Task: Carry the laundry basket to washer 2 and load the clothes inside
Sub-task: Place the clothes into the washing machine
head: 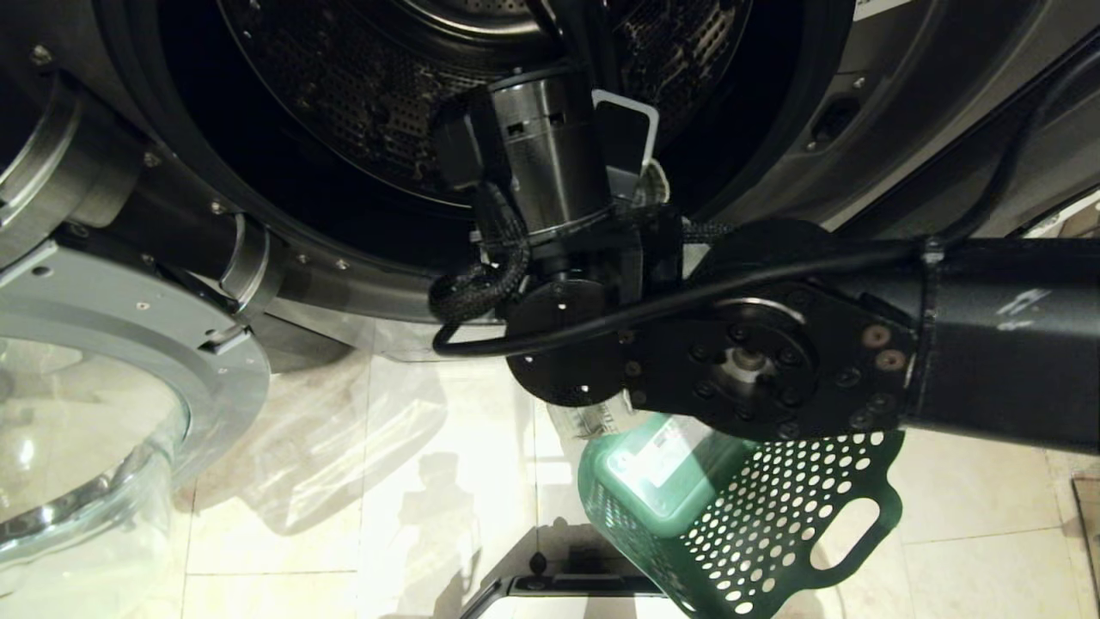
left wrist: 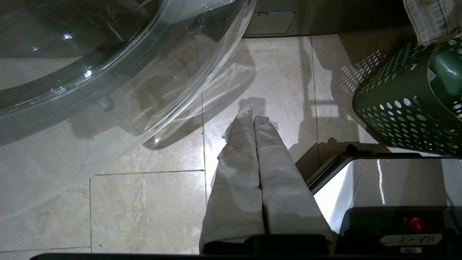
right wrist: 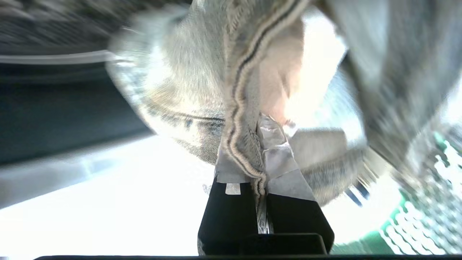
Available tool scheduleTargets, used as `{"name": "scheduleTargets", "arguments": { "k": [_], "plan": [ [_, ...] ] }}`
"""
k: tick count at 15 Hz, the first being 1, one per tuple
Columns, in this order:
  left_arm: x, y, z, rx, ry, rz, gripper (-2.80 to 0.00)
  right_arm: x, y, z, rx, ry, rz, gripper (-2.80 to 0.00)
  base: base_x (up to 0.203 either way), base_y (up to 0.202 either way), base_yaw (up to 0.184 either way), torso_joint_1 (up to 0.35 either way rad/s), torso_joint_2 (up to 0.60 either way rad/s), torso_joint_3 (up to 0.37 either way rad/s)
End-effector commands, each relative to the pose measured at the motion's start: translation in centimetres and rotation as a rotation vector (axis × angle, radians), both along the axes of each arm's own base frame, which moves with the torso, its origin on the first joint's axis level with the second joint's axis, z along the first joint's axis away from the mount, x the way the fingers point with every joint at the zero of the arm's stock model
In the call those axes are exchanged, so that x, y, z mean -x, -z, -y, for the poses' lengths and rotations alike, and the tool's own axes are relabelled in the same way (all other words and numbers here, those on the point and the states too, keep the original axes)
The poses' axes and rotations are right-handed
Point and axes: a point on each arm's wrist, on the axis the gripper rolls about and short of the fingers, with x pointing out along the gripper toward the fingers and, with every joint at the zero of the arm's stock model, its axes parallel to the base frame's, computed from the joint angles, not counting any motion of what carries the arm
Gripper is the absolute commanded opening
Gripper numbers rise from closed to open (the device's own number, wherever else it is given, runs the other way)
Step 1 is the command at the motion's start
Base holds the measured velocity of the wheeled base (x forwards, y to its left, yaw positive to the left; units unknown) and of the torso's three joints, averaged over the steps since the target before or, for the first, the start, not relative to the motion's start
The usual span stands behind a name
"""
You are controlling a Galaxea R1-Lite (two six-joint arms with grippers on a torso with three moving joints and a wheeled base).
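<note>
The green perforated laundry basket (head: 756, 524) stands tilted on the floor below the washer, and its side also shows in the left wrist view (left wrist: 404, 108). The washer's dark drum (head: 361, 103) is open in front of me. My right arm reaches across from the right, with its wrist (head: 550, 155) at the drum's mouth. My right gripper (right wrist: 260, 139) is shut on a pale denim garment (right wrist: 202, 97), its stitched seam pinched between the taped fingers. A piece of that denim (left wrist: 429, 21) hangs above the basket. My left gripper (left wrist: 253, 110) is shut on nothing and points down at the floor.
The washer's round glass door (head: 86, 413) stands swung open at the left, close to my left gripper. Pale floor tiles (head: 361, 481) lie below. My white base (left wrist: 379, 180) sits right beside the basket.
</note>
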Motion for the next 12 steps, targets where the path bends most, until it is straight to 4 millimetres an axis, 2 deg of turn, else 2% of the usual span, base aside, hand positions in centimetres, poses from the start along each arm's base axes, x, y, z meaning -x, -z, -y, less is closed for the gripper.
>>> {"name": "scheduleTargets", "arguments": {
  "k": [1, 4, 9, 12],
  "plan": [
    [0.0, 0.0, 0.0, 0.000, -0.001, -0.002, -2.80, 0.9, -0.6, 1.4, 0.000, 0.021, -0.042, -2.80, 0.000, 0.000, 0.000, 0.000, 0.00, 0.000],
    [0.0, 0.0, 0.0, 0.000, -0.001, -0.002, -2.80, 1.5, 0.4, 2.4, 0.029, 0.046, -0.116, -2.80, 0.000, 0.000, 0.000, 0.000, 0.00, 0.000],
    [0.0, 0.0, 0.0, 0.000, 0.001, -0.002, -2.80, 1.5, 1.2, 2.5, 0.084, 0.049, -0.148, -2.80, 0.000, 0.000, 0.000, 0.000, 0.00, 0.000],
    [0.0, 0.0, 0.0, 0.000, 0.000, -0.001, -2.80, 2.0, 1.5, 3.2, 0.158, 0.012, -0.215, -2.80, 0.000, 0.000, 0.000, 0.000, 0.00, 0.000]
  ]
}}
